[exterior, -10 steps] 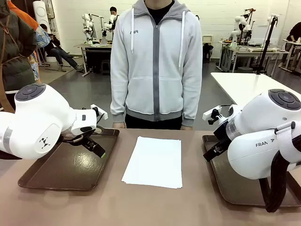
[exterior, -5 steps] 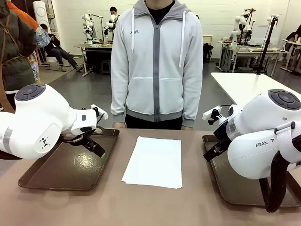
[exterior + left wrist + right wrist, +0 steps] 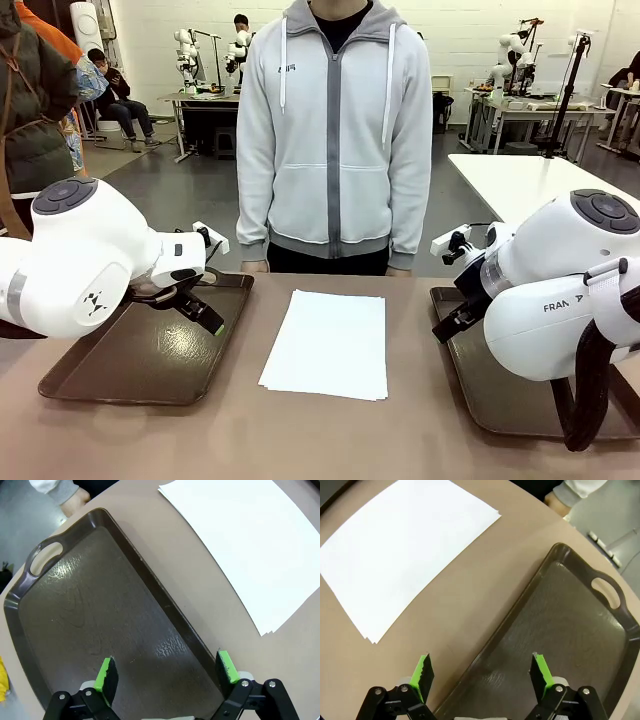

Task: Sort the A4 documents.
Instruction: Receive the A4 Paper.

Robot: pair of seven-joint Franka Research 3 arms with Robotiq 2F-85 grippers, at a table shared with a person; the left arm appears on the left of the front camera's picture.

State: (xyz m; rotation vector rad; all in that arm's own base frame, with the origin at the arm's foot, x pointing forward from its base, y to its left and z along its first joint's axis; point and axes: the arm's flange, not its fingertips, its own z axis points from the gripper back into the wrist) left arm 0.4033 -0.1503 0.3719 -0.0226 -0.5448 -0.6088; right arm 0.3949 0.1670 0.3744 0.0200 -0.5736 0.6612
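You have a stack of thin, blank white A4 paper sheets [image 3: 328, 343] lying flat in the middle of the front view. It sits on the brown tabletop [image 3: 330, 440] between two dark brown handled trays, and the sheets lie apart from both. The left tray [image 3: 110, 370] is at lower left and the right tray [image 3: 500, 400] at lower right. The stack's edges fan out slightly at one near corner.

Your left jaws are spread wide, holding nothing, and hang over the left tray. In the left wrist view one green pad [image 3: 106, 675] is above the tray floor and the other is by the rim nearer the paper.

Your right jaws are also spread and empty, straddling the right tray's rim. In the right wrist view one pad [image 3: 422, 672] is above bare tabletop and the other is over the tray floor.

A person in a light grey zipped hoodie [image 3: 335, 150] stands at top centre, behind the tabletop's far edge.
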